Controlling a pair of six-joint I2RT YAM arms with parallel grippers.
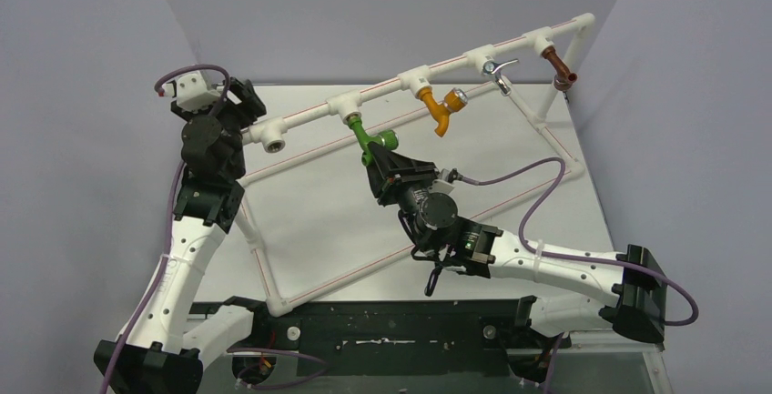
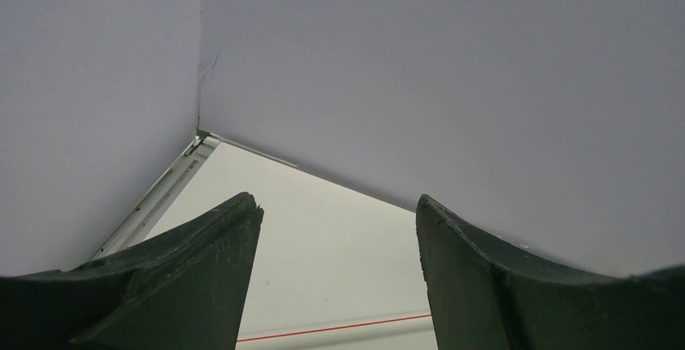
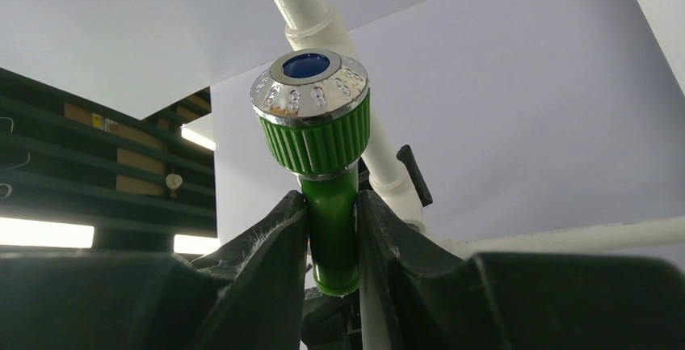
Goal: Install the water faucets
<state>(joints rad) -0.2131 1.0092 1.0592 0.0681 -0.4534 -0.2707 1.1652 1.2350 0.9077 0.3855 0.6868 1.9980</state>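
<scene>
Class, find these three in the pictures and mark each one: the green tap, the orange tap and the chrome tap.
green tap (image 3: pixel 317 136), right wrist view, on the ribbed green side of its knob.
orange tap (image 1: pixel 438 107), top external view, on its body above the spout.
chrome tap (image 1: pixel 492 68), top external view, on its body under the pipe.

**A:** Where's the left arm (image 1: pixel 187 257)?

**B:** It rises from its base at the near left, elbow bent, with the wrist lifted high toward the far left corner. The left gripper (image 2: pixel 338 204) has its fingers (image 2: pixel 218 237) parted, with a wide gap between them.

**A:** And the right arm (image 1: pixel 555 267)?

**B:** It's stretched low from the near right toward the middle, forearm almost level, wrist angled up and away. The right gripper (image 3: pixel 333 204) is clamped, both fingers pressed against the stem of the green faucet (image 3: pixel 319 136), just under its knob.
</scene>
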